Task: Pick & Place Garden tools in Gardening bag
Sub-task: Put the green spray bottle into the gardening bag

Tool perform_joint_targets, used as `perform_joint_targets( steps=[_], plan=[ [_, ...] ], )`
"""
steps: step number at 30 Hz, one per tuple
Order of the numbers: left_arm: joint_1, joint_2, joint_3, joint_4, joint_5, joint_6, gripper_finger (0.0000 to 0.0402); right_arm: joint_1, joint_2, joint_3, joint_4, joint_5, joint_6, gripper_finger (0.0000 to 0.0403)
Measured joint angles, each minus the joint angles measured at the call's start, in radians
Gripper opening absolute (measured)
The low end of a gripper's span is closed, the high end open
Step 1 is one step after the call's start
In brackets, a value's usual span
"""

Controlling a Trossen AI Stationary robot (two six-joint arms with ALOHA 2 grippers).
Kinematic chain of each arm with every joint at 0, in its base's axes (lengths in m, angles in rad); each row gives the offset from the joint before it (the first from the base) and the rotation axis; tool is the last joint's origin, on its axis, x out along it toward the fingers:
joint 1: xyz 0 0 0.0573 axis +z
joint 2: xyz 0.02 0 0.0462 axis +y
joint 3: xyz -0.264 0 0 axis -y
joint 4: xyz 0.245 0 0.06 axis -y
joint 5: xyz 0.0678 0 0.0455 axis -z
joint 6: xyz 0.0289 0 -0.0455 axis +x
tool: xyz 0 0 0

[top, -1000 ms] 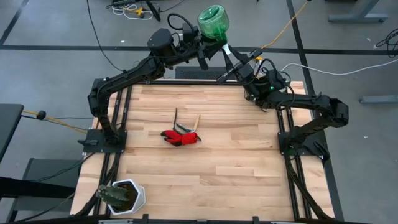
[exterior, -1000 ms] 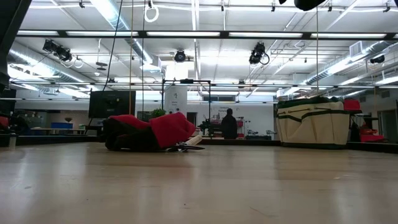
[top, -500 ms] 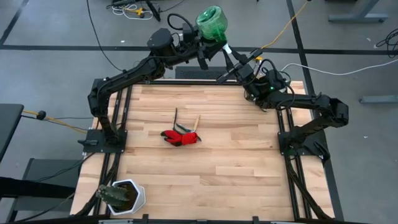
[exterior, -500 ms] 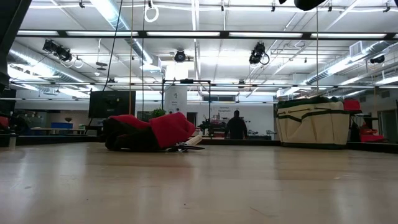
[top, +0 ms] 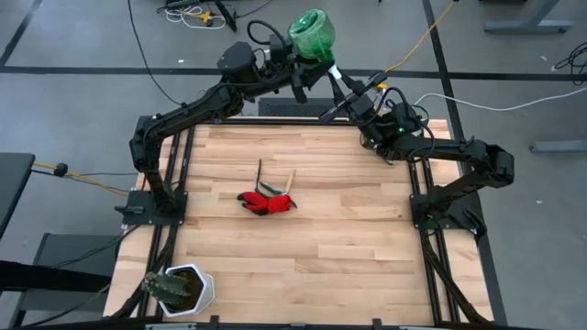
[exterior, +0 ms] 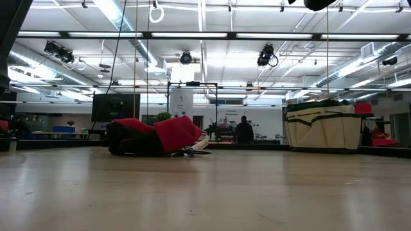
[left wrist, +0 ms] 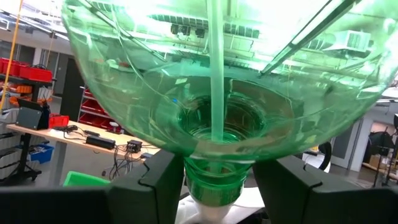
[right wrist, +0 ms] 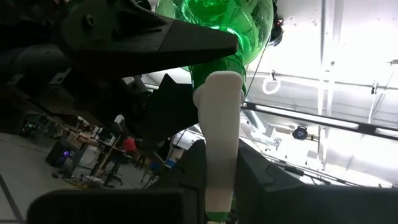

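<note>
Up at the high view's top centre, left gripper (top: 303, 73) clamps the green watering vessel (top: 313, 34); right gripper (top: 341, 90) pinches its white spout (right wrist: 221, 143).

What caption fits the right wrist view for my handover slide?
Right gripper shut on the white spout of the green watering vessel, whose neck sits between the left gripper's fingers.

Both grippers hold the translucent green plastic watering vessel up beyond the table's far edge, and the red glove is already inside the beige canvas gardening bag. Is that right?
Not quite. The red glove lies on the wooden table, not in the beige canvas gardening bag, as the high view shows. The rest stands: the left gripper and the right gripper both hold the translucent green plastic watering vessel beyond the far edge.
</note>
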Motion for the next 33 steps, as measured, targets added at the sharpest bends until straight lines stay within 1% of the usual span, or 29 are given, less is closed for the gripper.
perform_joint_targets(
  steps=[14, 17, 26, 30, 33],
  plan=[
    [0.000, 0.000, 0.000, -0.010, 0.000, 0.024, 0.0194, 0.000, 0.000, 0.000, -0.002, 0.001, 0.000, 0.0052],
    [0.000, 0.000, 0.000, -0.010, 0.000, 0.024, 0.0210, 0.000, 0.000, 0.000, -0.003, 0.001, 0.000, 0.0052],
    [0.000, 0.000, 0.000, -0.013, -0.008, 0.025, 0.0281, 0.000, 0.000, 0.000, -0.003, 0.011, -0.002, 0.0052],
    [0.000, -0.003, 0.000, -0.021, 0.004, 0.024, 0.0290, 0.000, 0.000, 0.000, -0.003, 0.012, -0.003, 0.0052],
    [0.004, -0.021, -0.001, -0.075, 0.008, 0.035, 0.0291, 0.000, 0.000, 0.000, -0.003, 0.013, -0.007, 0.0052]
  ],
)
